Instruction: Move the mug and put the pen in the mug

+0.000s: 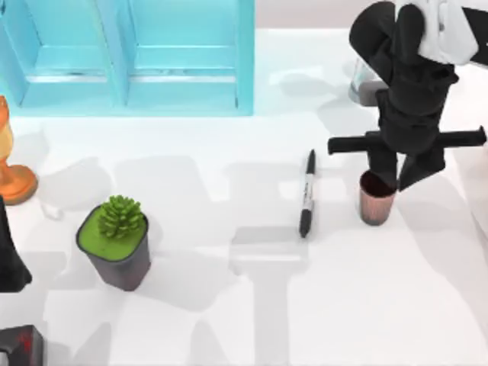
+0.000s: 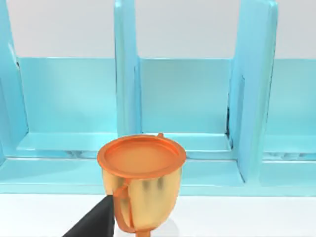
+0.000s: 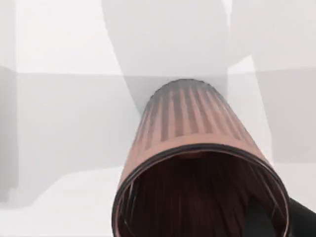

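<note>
Ribbed copper-brown mug (image 3: pixel 197 163) stands upright on the white table (image 1: pixel 229 320), right gripper (image 1: pixel 398 177) fingers clamped over its rim. Black pen (image 1: pixel 307 194) lies just left. Left gripper's (image 2: pixel 94 224) finger state: cannot tell.

The top view looks down at a slant on the white table (image 1: pixel 229 320) from above. The left wrist camera faces the blue shelf (image 2: pixel 187 98), seen also from above. The right wrist camera looks down, very near the mug (image 3: pixel 192 148), seen also from above.

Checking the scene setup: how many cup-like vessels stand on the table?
2, perhaps more hidden. A ribbed copper-brown mug stands right of the black pen, under the right gripper; an orange goblet stands at the left edge.
</note>
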